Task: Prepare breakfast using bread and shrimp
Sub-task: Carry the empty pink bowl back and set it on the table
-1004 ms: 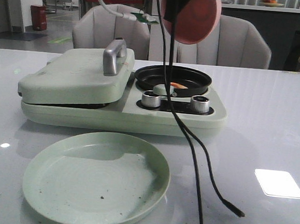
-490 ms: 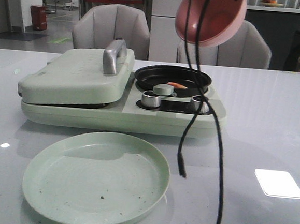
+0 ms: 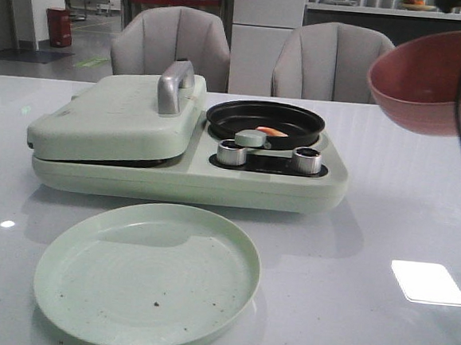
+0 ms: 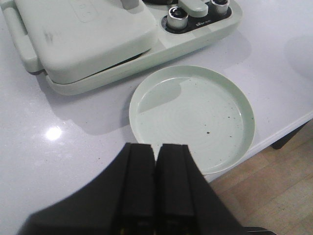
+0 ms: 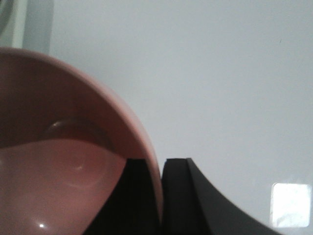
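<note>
Front view: pink bowl [image 3: 434,81] swung from above pan [image 3: 266,121] to far right, held high; shrimp [image 3: 270,132] lies in pan, so tipping looks done. Bread unseen; press lid [image 3: 123,116] shut.

Left wrist: left gripper [image 4: 156,161] clenched, empty, beside plate [image 4: 146,95].

Right wrist: right gripper [image 5: 161,169] pinches bowl rim; bowl empty.

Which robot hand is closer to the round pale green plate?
Left. The left gripper hovers just beside the round pale green plate; the right gripper holds a pink bowl far off.
</note>
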Robot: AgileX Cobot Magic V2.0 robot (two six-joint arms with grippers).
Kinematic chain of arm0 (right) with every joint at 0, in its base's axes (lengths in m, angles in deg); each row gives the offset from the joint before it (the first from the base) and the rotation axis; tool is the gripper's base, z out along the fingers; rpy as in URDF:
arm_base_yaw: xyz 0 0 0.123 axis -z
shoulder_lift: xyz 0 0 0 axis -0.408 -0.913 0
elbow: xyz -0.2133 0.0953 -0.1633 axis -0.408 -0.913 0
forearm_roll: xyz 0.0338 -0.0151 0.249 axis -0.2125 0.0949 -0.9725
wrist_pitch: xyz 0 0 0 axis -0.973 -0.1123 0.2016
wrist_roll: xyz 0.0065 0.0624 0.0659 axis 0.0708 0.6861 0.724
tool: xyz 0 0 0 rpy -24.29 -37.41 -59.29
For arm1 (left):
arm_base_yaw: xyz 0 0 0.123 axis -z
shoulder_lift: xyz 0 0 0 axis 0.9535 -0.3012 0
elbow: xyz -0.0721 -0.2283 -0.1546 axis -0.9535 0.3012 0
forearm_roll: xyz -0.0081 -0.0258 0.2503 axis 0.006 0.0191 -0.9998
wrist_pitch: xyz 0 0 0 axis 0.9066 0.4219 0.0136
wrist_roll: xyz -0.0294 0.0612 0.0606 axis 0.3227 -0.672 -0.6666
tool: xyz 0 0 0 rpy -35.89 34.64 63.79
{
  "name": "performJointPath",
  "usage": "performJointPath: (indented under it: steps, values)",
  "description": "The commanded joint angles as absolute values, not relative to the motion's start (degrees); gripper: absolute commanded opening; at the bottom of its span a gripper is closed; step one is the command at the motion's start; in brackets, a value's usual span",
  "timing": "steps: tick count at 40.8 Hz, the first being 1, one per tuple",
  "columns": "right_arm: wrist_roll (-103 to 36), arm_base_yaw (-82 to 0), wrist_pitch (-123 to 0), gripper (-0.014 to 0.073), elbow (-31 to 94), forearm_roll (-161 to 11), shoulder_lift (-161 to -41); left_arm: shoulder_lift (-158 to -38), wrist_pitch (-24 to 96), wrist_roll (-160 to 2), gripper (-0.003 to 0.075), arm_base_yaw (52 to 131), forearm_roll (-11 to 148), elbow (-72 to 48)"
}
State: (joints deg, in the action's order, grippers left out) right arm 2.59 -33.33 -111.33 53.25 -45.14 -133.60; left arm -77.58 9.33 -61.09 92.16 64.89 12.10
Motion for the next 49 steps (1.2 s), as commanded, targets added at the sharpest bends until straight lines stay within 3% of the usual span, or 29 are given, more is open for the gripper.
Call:
performJointPath:
  steps: [1,11,26,35,38,45,49]
  values:
    - [-4.1,-27.9,-108.2,0.0044,50.6,-51.8,-128.5,-77.4,12.8,-60.7,0.0101,92.6,66.3,10.5]
    - [-11.9,-19.6,-104.3,0.0044,40.2,-64.8,-126.6,-77.4,12.8,-60.7,0.0101,92.6,66.3,10.5]
    - [-12.0,-19.0,-89.1,0.0044,27.0,-65.1,-127.2,-77.4,12.8,-60.7,0.0101,92.6,66.3,10.5]
    - [-12.0,-19.0,-85.1,0.0049,25.3,-65.1,-131.0,-77.4,12.8,-60.7,0.0101,92.6,66.3,10.5]
    - [-12.0,-19.0,-85.1,0.0096,25.3,-65.1,-132.4,-77.4,12.8,-60.7,0.0101,92.6,66.3,10.5]
    - [-12.0,-19.0,-84.2,0.0362,25.3,-65.1,-133.2,-77.4,12.8,-60.7,0.0101,92.6,66.3,10.5]
    - [-12.0,-19.0,-83.7,0.0449,25.5,-65.1,-132.0,-77.4,12.8,-60.7,0.0101,92.6,66.3,10.5]
